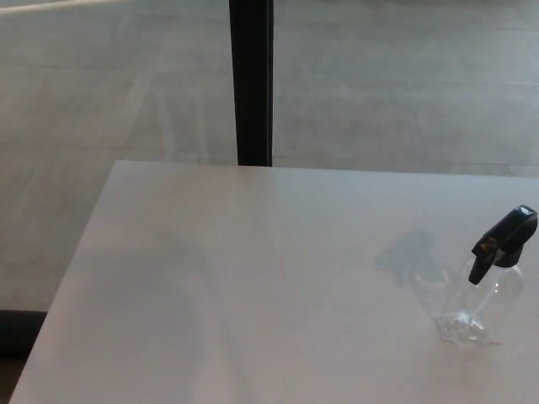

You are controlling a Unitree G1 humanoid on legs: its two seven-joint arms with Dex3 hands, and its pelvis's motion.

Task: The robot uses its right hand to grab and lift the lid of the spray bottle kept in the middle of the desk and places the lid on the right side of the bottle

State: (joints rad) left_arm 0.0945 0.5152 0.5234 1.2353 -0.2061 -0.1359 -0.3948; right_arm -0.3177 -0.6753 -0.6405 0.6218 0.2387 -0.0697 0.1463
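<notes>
No readable text, label, brand or number shows on the spray bottle (484, 303) or the desk (253, 286).

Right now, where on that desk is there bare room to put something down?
Nearly everywhere: the white desk lies bare from its left edge across to the clear spray bottle with its black lid on. Only a thin strip shows to the bottle's right before the picture ends. No robot hand is in view.
</notes>
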